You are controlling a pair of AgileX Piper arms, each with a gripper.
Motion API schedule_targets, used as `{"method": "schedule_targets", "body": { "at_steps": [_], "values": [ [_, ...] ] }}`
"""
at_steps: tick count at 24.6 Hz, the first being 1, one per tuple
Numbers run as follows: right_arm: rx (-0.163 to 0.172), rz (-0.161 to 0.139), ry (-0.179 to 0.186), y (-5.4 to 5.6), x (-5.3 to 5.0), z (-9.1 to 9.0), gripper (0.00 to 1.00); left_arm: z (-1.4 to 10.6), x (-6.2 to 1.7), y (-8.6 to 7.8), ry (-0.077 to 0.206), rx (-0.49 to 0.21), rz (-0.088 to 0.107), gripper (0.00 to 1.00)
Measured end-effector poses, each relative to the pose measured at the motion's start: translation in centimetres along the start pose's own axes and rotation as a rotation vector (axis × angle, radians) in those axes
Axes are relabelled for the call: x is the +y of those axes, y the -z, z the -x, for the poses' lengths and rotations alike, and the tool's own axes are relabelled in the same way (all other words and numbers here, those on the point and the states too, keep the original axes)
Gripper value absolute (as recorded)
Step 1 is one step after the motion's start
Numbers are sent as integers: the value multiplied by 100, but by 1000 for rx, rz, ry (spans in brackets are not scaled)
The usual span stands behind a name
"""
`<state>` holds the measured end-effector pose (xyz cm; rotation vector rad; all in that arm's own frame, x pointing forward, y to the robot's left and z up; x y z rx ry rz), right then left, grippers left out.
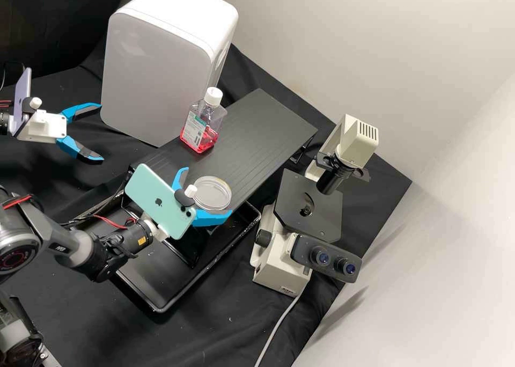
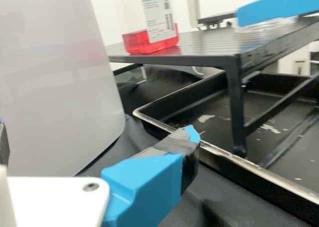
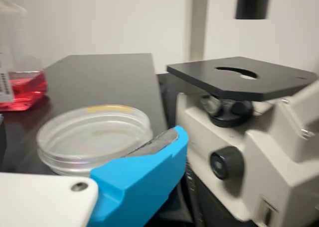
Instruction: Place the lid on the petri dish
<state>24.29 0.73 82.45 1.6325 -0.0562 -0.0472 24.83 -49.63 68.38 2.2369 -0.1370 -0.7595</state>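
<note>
The petri dish point(image 1: 212, 193) was seen lying flat on the near end of a black raised platform point(image 1: 257, 136), with a clear lid seated on it and a yellow mark point(image 3: 109, 108) showing at its far rim. The right gripper point(image 1: 208, 191) was held open at that end of the platform, one blue finger on each side of the dish; in the right wrist view a finger point(image 3: 144, 172) was found just beside the dish's edge, though contact could not be judged. A mint-green phone point(image 1: 160, 199) was mounted on that arm's wrist. A culture flask point(image 1: 201, 123) of red liquid, capped in white, was stood upright farther back on the same platform, well apart from the dish. The platform was set in a black tray point(image 1: 161, 297) on the bench. The left gripper point(image 1: 95, 132) was held open and empty above the bench, beside a white box-shaped appliance point(image 1: 166, 56) and near the tray's rim point(image 2: 164, 125). A microscope point(image 1: 308, 222) was placed just beside the tray, on the side away from the left arm.
</note>
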Motion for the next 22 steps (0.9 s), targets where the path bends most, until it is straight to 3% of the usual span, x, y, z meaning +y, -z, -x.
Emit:
{"method": "schedule_targets", "body": {
  "at_steps": [1, 4, 8, 12, 17, 22],
  "values": [
    [-17, -9, -15, -16, 3, 9, 100, -1, 1, 6, -2, 14, -8, 100],
    [-22, -12, -39, -10, 19, 46, 100, 1, 26, -1, -12, 28, -32, 100],
    [-1, -10, -106, 19, 60, 118, 100, 34, 90, -23, -37, 79, -50, 100],
    [48, -14, -160, 56, 73, 168, 100, 81, 164, -31, -64, 87, -48, 100],
    [49, -23, -186, 68, 106, 212, 100, 94, 204, -35, -80, 86, -28, 100],
    [58, -26, -201, 77, 133, 253, 100, 115, 203, -37, -78, 86, -26, 100]
  ]
}}
